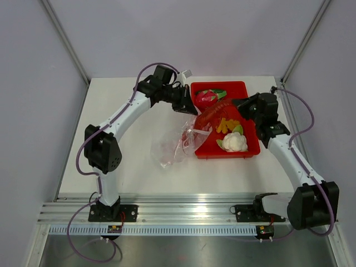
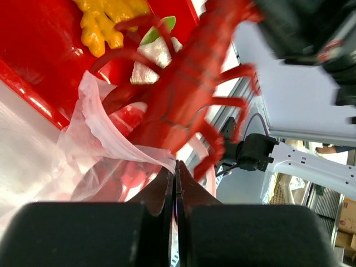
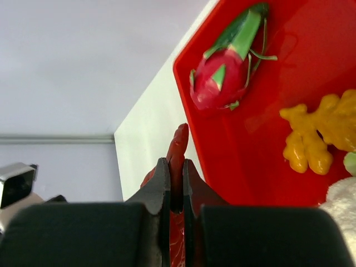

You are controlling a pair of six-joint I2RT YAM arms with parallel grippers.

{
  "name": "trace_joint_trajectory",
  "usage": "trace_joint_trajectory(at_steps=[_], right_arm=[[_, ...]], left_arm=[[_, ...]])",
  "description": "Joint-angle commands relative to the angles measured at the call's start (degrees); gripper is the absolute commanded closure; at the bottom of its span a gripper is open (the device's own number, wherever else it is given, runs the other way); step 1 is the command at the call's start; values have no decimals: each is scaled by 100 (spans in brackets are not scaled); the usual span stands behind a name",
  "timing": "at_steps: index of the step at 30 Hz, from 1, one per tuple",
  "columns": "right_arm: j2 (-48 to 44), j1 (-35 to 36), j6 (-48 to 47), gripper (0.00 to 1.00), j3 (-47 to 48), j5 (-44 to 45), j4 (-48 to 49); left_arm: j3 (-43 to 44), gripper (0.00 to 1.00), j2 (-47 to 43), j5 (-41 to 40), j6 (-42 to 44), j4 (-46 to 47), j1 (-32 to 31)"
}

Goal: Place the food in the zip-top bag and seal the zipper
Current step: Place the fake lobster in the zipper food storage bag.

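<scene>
Pinching red lobster (image 3: pixel 179 139), right gripper (image 3: pixel 176 164), left gripper (image 2: pixel 177 167) clamping bag (image 2: pixel 94 130)

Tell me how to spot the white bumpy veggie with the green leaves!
Find the red plastic tray on the white table. By its near edge, closest to the arm bases, sits the white lumpy cauliflower piece with green leaves. It is the only white thing there; the knobbly yellow piece and the pink dragon fruit lie farther back.

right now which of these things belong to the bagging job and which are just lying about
job: zip-top bag in left gripper, red lobster in right gripper
lying about: dragon fruit, yellow piece, cauliflower, red tray
</scene>
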Motion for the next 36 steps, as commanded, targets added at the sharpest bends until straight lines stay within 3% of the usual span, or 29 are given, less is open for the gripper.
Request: trace_joint_trajectory(at_steps=[1, 3, 7, 9, 13, 20, 27, 36], right_arm=[[-50, 407, 139, 100, 1190, 845, -1589], [81, 716, 182, 100, 1708, 1468, -2230], [214, 1068, 551, 100, 1966, 1910, -2532], [249, 1244, 745, 100, 1957, 2182, -2646], [232, 1438, 956, 100, 1747, 2324, -2541], [-75, 1561, 790, 100, 1650, 2342, -2541], [-507, 1570, 535, 100, 1641, 2140, -2585], [-279, 1763, 649, 100, 1351, 1463, -2286]], left_arm=[[685, 100, 212, 281, 397, -130, 38], [1403, 100, 440, 272, 616, -437, 38], [2407, 100, 731, 193, 986, -957, 38], [2349, 100, 679, 193, 1152, -914, 30], [1315, 100, 258, 79, 1574, -685, 29], [521, 100, 37, -255, 2164, -746, 38], [520, 100, 46, -264, 2191, -755, 30], [933, 100, 160, -220, 2164, -887, 38]])
